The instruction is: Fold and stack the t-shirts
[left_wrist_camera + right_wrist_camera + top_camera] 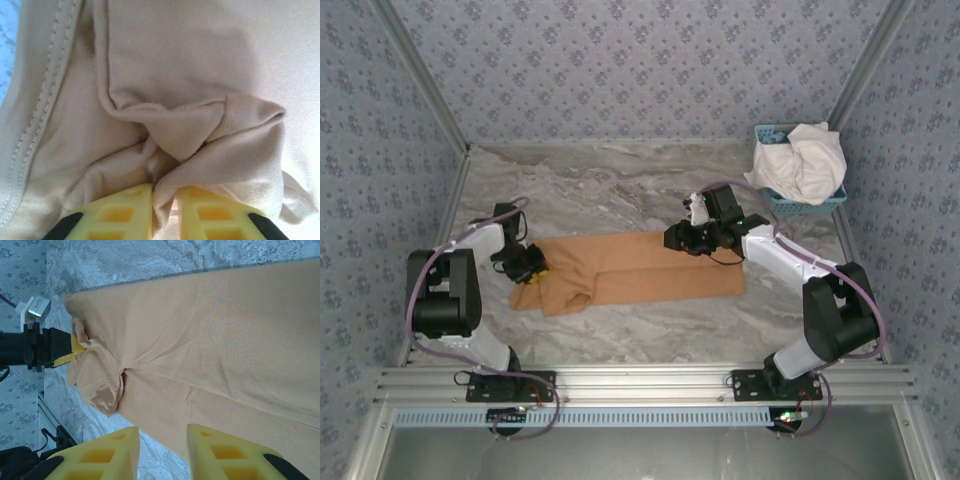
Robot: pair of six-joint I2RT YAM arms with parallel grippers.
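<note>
From above: tan shirt (630, 268) spread dead centre, white shirt (805, 160) heaped at 2 o'clock. Left wrist: left gripper (165, 215) closing on a thin bunched fold, which might slip free. Right wrist: right gripper (162, 450) jaws apart, empty, so one-sided pulling could skew it.
</note>
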